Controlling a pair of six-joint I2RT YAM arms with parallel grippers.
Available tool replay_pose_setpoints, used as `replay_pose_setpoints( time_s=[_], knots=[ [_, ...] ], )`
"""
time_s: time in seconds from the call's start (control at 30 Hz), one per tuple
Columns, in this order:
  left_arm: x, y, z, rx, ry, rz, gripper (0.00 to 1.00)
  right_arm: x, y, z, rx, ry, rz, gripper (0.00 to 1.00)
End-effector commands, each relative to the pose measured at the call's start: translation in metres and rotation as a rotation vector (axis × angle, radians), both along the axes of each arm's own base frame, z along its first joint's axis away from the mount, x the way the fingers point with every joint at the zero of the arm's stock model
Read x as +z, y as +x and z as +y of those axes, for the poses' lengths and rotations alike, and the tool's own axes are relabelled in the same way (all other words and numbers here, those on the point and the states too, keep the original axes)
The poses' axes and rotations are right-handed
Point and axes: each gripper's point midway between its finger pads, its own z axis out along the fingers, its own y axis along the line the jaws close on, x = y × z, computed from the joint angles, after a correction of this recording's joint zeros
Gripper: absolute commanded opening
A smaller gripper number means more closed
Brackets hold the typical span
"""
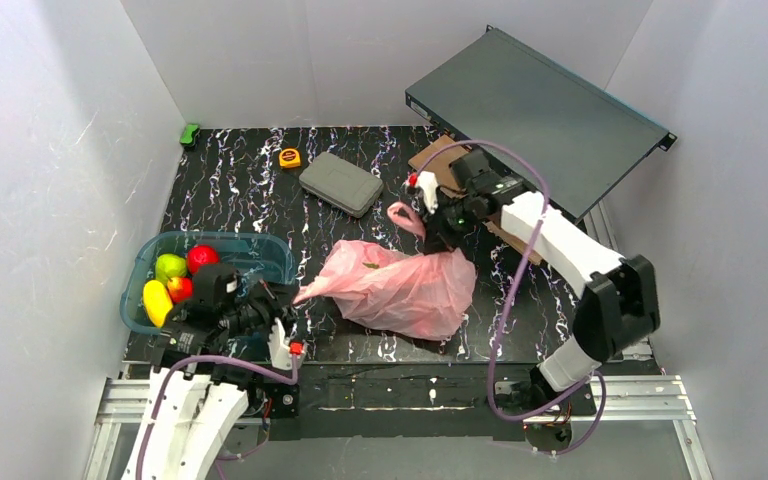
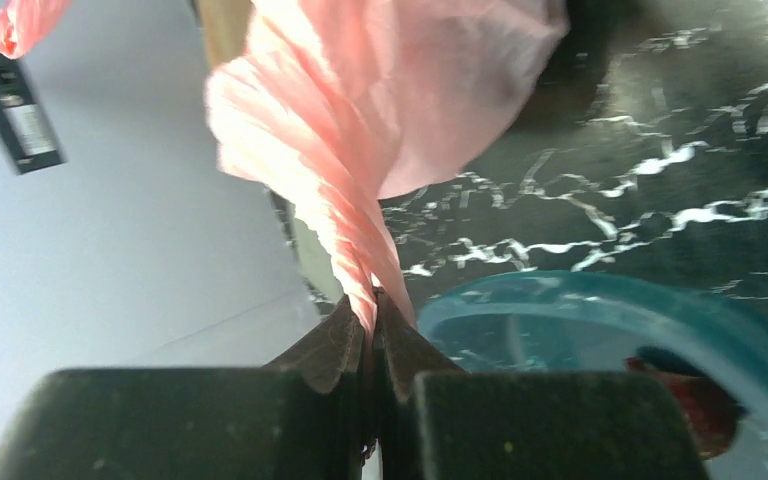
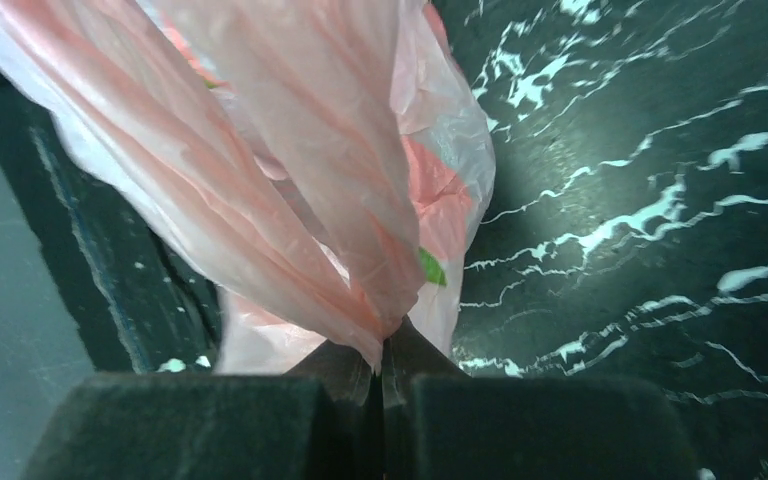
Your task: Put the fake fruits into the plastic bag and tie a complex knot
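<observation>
translucent pink plastic bag (image 1: 400, 288), crinkled, bulging

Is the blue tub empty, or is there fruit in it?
Not empty. The teal rectangular plastic tub holds a glossy yellow-green fruit, a round red fruit, a red-orange fruit and a long yellow fruit.

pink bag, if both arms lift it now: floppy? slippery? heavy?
Likely floppy: the plastic bag slumps crumpled on the table and twists into thin pleats at the left pincer. Probably light for its size: the film is thin and translucent. May slip: the right pincer pinches only a narrow bunched tip.
</observation>
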Motion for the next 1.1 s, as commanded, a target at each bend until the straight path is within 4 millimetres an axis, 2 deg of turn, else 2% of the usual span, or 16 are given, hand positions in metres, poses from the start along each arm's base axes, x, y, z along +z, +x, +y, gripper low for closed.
replay_pose_setpoints(
  time_s=[0.0,0.13,0.23,0.37,0.53,0.7,0.83,1.0,1.07],
  knots=[
    [0.04,-0.01,-0.019,-0.073,-0.115,0.047,0.0,0.065,-0.024,-0.006,-0.042,0.076,0.031,0.01],
    [0.073,-0.014,-0.04,-0.195,-0.206,0.003,0.0,0.09,-0.05,0.02,0.038,0.132,0.037,0.01],
    [0.092,-0.006,-0.051,-0.248,-0.262,-0.034,0.0,0.103,-0.066,0.041,0.104,0.165,0.043,0.01],
    [0.126,0.0,-0.065,-0.288,-0.349,0.009,0.0,0.107,-0.077,0.066,0.173,0.165,0.037,0.01],
    [0.141,-0.003,-0.085,-0.317,-0.399,0.108,0.0,0.103,-0.083,0.088,0.207,0.167,0.106,0.01],
    [0.151,-0.006,-0.104,-0.246,-0.427,0.289,0.0,0.093,-0.086,0.093,0.202,0.162,0.171,0.01],
    [0.144,-0.015,-0.118,-0.22,-0.405,0.398,0.0,0.089,-0.09,0.089,0.22,0.158,0.177,0.01],
    [0.146,-0.01,-0.144,-0.061,-0.412,0.595,0.0,0.088,-0.1,0.081,0.273,0.148,0.175,0.01],
    [0.147,-0.003,-0.149,0.002,-0.427,0.636,0.0,0.087,-0.106,0.075,0.3,0.143,0.17,0.01]
  ],
)
